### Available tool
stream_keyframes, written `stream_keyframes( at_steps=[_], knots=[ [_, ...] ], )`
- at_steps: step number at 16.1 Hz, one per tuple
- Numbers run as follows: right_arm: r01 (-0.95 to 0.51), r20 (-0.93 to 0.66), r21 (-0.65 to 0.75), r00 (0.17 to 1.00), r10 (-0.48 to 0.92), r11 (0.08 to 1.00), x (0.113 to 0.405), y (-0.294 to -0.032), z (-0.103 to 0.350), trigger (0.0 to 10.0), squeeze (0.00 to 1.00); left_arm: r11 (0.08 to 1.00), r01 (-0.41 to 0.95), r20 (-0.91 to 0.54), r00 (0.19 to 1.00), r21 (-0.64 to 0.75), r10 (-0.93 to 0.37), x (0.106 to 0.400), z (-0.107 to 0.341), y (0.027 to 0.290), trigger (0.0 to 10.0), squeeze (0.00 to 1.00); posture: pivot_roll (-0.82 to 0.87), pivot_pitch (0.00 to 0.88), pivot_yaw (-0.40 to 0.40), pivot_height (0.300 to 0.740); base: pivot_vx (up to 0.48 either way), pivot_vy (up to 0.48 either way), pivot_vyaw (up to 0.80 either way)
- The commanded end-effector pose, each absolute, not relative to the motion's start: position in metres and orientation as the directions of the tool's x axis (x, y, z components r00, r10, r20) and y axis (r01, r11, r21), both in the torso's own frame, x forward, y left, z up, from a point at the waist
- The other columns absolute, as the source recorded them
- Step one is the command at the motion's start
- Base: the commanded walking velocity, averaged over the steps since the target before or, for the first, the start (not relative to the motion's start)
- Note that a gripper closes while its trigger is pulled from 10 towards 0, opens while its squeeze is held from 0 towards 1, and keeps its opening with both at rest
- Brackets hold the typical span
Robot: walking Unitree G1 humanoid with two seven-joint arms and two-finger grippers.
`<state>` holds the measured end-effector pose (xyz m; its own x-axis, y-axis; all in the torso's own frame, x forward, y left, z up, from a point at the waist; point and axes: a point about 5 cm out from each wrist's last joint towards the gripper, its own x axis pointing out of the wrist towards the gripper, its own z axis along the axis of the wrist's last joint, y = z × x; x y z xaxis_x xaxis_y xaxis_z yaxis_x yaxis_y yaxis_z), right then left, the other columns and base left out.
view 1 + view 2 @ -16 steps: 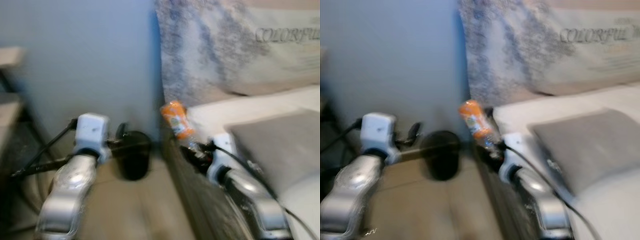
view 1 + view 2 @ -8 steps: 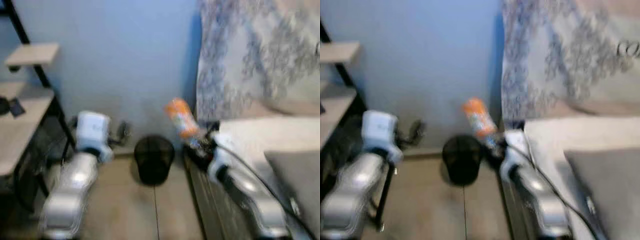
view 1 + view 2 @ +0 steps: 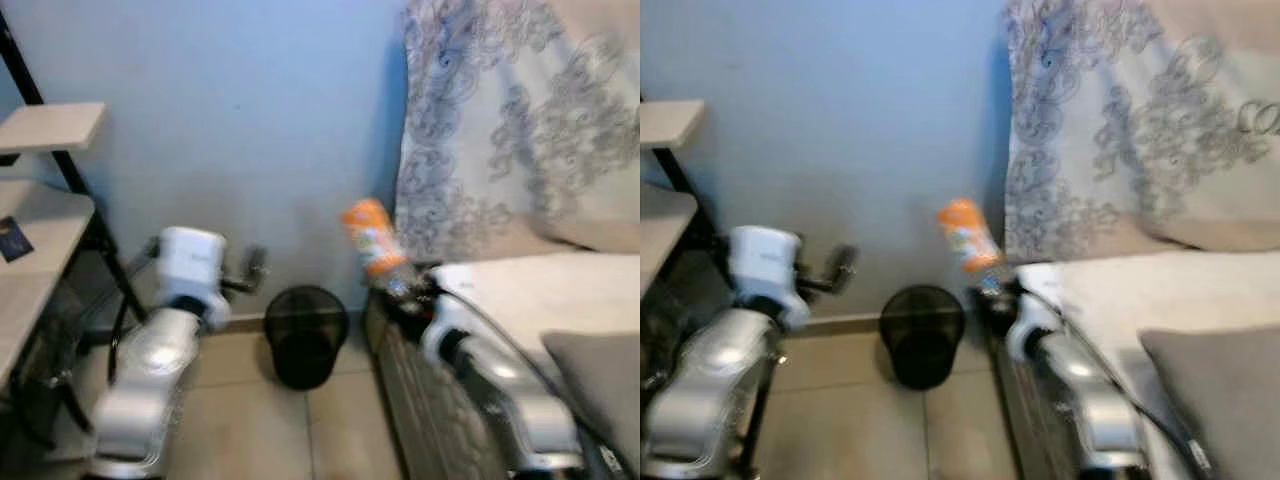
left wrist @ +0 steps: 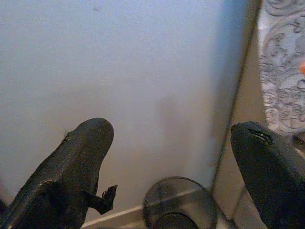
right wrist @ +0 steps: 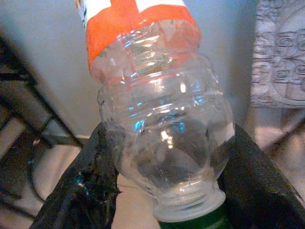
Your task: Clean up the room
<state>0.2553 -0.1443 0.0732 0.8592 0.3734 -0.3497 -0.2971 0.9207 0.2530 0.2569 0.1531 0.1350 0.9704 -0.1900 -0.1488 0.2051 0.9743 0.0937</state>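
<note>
We face a corner of a room with a blue wall (image 3: 240, 120) ahead. Our right gripper (image 5: 167, 181) is raised in front of us, its jaws clamped on the neck end of a clear plastic bottle (image 3: 375, 245) with an orange label. In the right wrist view the black fingers (image 5: 83, 186) press on both sides of the bottle just above its green cap, and the orange label sits at the far end. From our head the bottle tilts up and to the left from the gripper, held in the air near the edge of the bed (image 3: 520, 290) and above and to the right of a black mesh bin (image 3: 305, 335).

The bin stands upright on the tiled floor (image 3: 250, 430), close against the wall and just beside the bed frame.

Our left gripper (image 4: 176, 157) is held out toward the wall, to the left of the bin, with its jaws apart and nothing between them; the left wrist view shows the bin's rim beyond the fingers.

A patterned grey and white cloth (image 3: 500, 120) hangs behind the bed, and a grey pillow (image 3: 600, 380) lies on the bed at the right. On the left stands a shelf (image 3: 45, 200) with wooden boards and a black frame.
</note>
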Motion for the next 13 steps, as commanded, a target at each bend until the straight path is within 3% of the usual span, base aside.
stream_keyframes(
  at_steps=[1, 3, 7, 13],
  knots=[
    [-0.33, -0.335, 0.263, 0.85, 0.407, 0.907, 0.257, -0.1344, 0.0766, 10.0, 0.0, 0.978, 0.179, -0.15, 0.975, 0.111, -0.161, 0.2567, 0.1365, 0.163, 10.0, 0.0, 0.05, 0.0, -0.023, 0.74, 0.334, 0.0, 0.0],
    [-0.354, -0.337, 0.238, 0.843, 0.419, 0.904, 0.2565, -0.1332, 0.0771, 10.0, 0.0, 0.978, 0.179, -0.152, 0.975, 0.109, -0.162, 0.2565, 0.1357, 0.1631, 10.0, 0.0, 0.05, 0.0, -0.023, 0.74, 0.336, 0.0, 0.0],
    [-0.368, -0.338, 0.223, 0.839, 0.426, 0.903, 0.2564, -0.1328, 0.0782, 10.0, 0.0, 0.978, 0.183, -0.154, 0.974, 0.101, -0.167, 0.2565, 0.1353, 0.1619, 10.0, 0.0, 0.04, 0.0, -0.024, 0.74, 0.337, 0.0, 0.69],
    [-0.331, -0.343, 0.253, 0.848, 0.404, 0.909, 0.2581, -0.1373, 0.0764, 10.0, 0.0, 0.977, 0.187, -0.157, 0.973, 0.101, -0.17, 0.2568, 0.135, 0.1615, 10.0, 0.0, 0.04, 0.0, -0.024, 0.74, 0.336, 0.0, 0.0]
  ],
)
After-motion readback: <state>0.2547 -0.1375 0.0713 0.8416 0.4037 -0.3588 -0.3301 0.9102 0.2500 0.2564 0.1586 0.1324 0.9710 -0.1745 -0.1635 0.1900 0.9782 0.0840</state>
